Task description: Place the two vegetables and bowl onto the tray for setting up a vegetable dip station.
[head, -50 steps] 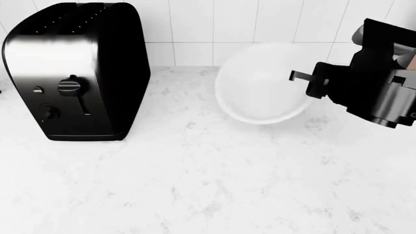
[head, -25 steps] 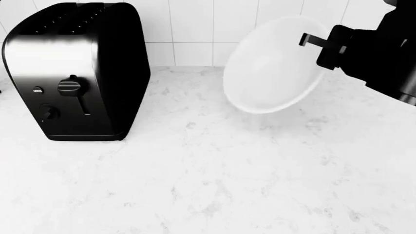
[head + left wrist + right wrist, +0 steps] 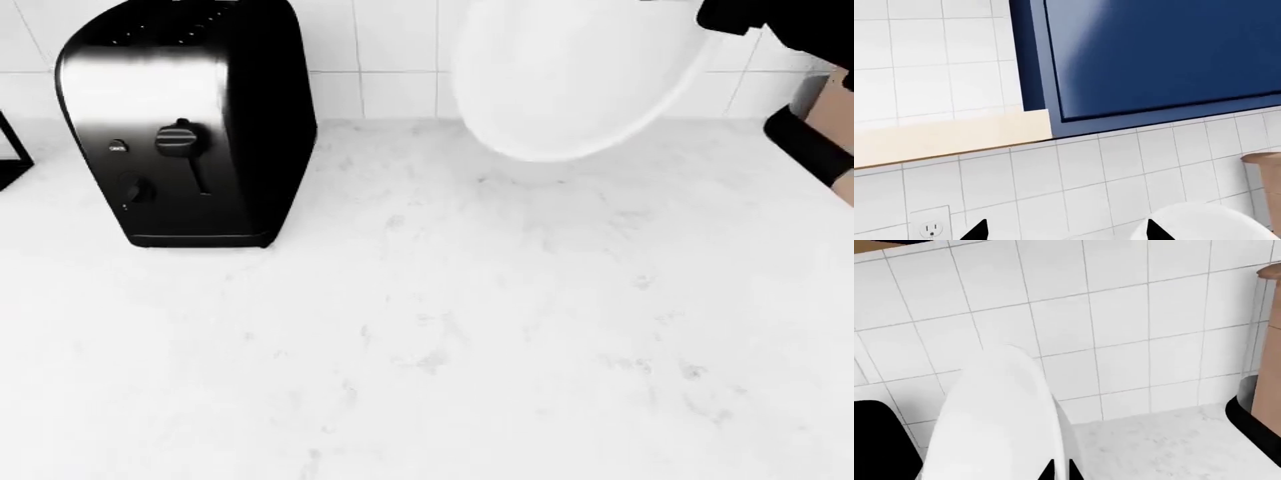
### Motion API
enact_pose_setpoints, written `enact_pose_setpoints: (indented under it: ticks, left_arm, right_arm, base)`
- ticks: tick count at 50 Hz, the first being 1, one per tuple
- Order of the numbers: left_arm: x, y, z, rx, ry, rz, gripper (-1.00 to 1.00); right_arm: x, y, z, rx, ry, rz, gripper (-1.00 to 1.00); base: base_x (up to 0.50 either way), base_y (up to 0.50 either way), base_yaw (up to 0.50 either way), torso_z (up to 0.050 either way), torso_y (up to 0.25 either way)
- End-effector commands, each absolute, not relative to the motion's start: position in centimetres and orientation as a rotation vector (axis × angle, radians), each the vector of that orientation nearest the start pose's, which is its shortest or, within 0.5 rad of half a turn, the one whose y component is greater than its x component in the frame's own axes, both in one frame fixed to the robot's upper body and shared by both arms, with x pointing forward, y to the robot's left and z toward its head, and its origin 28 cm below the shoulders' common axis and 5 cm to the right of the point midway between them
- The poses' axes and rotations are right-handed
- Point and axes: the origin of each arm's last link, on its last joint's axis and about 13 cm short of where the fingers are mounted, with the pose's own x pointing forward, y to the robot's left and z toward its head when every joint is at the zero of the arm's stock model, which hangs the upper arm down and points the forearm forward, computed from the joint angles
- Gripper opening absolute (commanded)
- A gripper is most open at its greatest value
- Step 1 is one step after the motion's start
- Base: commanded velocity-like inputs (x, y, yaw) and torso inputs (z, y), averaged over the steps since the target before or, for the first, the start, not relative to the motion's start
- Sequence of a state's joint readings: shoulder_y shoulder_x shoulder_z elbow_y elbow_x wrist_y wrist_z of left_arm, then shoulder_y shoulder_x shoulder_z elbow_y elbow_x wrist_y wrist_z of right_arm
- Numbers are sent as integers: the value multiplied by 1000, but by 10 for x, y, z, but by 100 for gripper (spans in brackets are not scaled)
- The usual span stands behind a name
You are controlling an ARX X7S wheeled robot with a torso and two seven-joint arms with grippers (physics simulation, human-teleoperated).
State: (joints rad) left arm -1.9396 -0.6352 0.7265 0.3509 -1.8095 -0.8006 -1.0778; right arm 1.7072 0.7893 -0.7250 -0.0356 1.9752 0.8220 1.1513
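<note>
The white bowl (image 3: 574, 70) hangs tilted in the air above the back of the counter, in front of the tiled wall. My right gripper (image 3: 731, 14) shows only partly at the head view's top right and is shut on the bowl's rim. In the right wrist view the bowl (image 3: 994, 425) is seen edge-on, with my gripper (image 3: 1061, 474) pinching its rim between both fingertips. My left gripper (image 3: 1066, 231) is open and empty, raised and facing the wall, with part of the bowl (image 3: 1207, 225) beside one fingertip. The cucumber, carrot and tray are out of view.
A black and chrome toaster (image 3: 180, 120) stands at the back left of the marble counter (image 3: 441, 340). A brown object on a black base (image 3: 817, 125) sits at the right edge. A blue wall cabinet (image 3: 1154, 55) and an outlet (image 3: 931, 227) are on the wall.
My right gripper has lifted the bowl higher off the counter and tilted it more upright. The head view has shifted, so the toaster sits further right and higher.
</note>
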Motion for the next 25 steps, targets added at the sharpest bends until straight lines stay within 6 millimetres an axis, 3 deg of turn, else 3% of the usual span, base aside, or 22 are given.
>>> enact_pose_setpoints:
  ticks: [1, 13, 18, 25]
  left_arm:
    - [183, 182, 439, 98, -451, -257, 100]
    - [183, 182, 439, 98, -450, -256, 100]
    - [183, 182, 439, 99, -448, -258, 100]
    - [183, 182, 439, 99, -447, -258, 100]
  right_arm:
    - [227, -130, 428, 94, -51, -18, -100]
    - [226, -130, 430, 89, -68, -10, -100]
    - [227, -129, 429, 36, -79, -12, -100]
    - [226, -128, 430, 20, -87, -12, -100]
  base:
    - [-500, 1, 0, 0, 0]
    - [-479, 1, 0, 0, 0]
    - [0, 0, 0, 0, 0]
    - [1, 500, 0, 0, 0]
